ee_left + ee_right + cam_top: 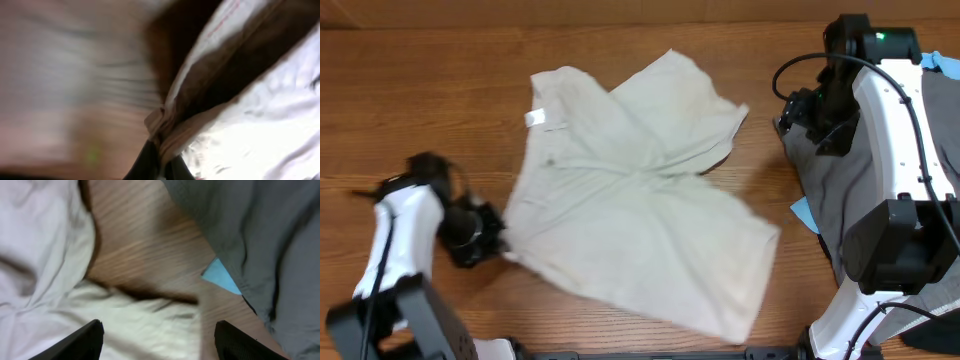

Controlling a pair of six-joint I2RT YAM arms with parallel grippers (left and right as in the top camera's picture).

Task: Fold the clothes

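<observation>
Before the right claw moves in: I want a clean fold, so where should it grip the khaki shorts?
Likely the upper leg's hem corner, coming from the right: it juts toward the open right claw and lies flat at the cloth's edge, while the left claw pinches the shorts at the opposite waistband side.

Cloth and wood surfaces
The shorts (640, 210) are seen as soft, matt, creased cloth; the table (420, 90) is smooth, faintly glossy wood.

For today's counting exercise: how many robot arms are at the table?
2. The left arm is at the picture's lower left, its claw shut on the edge of the shorts; the right arm stands over grey cloth on the right. None seems hidden.
</observation>
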